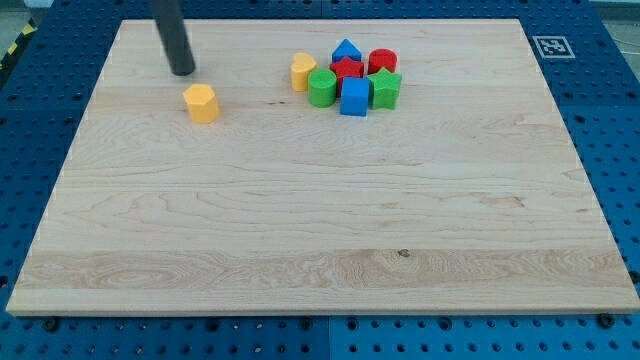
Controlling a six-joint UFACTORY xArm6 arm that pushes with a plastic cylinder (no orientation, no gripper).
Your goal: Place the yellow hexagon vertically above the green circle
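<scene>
The yellow hexagon stands alone on the wooden board, in the view's upper left. My tip rests just above and slightly left of it, a small gap apart. The green circle sits to the right in a tight cluster near the view's top middle, well away from the hexagon and my tip.
The cluster also holds a yellow heart, a blue triangle at its top, a red star, a red cylinder, a green star and a blue cube. The board lies on a blue pegboard.
</scene>
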